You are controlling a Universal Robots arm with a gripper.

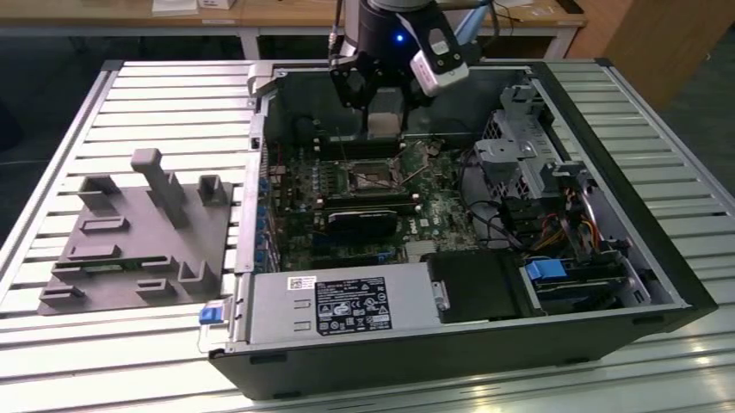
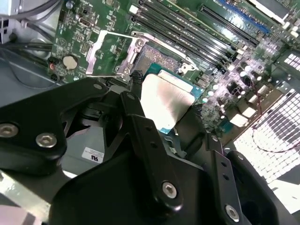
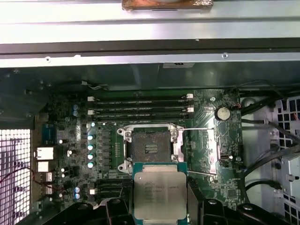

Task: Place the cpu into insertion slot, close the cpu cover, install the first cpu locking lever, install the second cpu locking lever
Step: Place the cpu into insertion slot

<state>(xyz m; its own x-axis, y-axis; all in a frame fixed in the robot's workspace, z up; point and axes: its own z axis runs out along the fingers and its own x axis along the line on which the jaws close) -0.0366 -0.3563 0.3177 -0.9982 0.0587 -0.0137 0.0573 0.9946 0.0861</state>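
1. One gripper [image 2: 165, 104] was at work here, and we saw it pinching the cpu [image 3: 159, 192] by two opposite edges, with a black finger [image 2: 140, 126] pressed against each side.
2. The cpu sat in that pinch with its dull silver top turned toward both wrist cameras. Its green rim showed along the edges in the second wrist view.
3. We found the cpu held in the air above the board [image 3: 220, 187], close to the slot [image 3: 151, 149] but not seated in it. In the first wrist view it overlapped one edge of the slot.
4. The slot lay open and bare, its dark square bed showing inside the silver rim.
5. The cover [image 2: 95, 51] was flipped back off the slot and lay over the board between the slot and a round coin battery [image 3: 222, 112]. We saw green board through its square window.
6. Long memory slots [image 3: 140, 110] ran beside the slot, on the side away from the cpu.
7. In the exterior view the gripper hung over the far part of an open case [image 1: 460, 361], which lay on its side on a slatted table [image 1: 150, 95].
8. A grey fixture [image 1: 126, 241] rested on the table at the exterior view's left of the case, and a power supply [image 1: 344, 301] filled the end of the case nearest that camera.
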